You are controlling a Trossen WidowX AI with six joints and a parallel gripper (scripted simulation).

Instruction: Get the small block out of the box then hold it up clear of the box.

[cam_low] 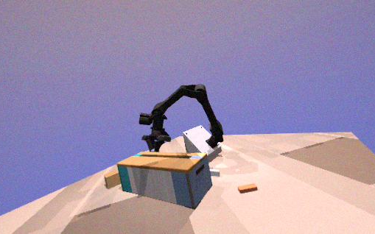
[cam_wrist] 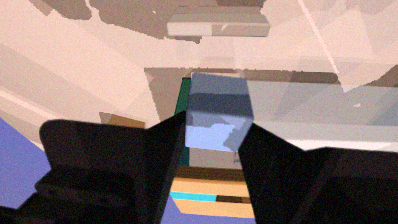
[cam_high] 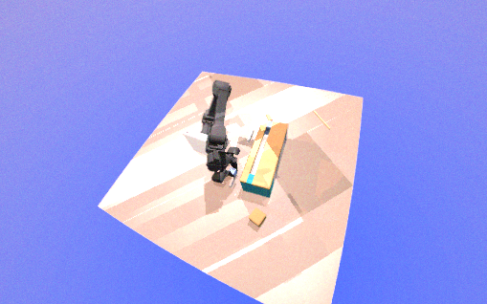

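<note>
No text, label, brand, number or sign is readable anywhere; the views are coarse, so tiny markings may escape notice.

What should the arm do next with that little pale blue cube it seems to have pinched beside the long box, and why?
Probably lift straight up. The end effector is shut on the pale blue block, seen between both fingers in the wrist view, and it sits low, right beside the box. Rising vertically first should carry the block clear without nudging the box.
</note>
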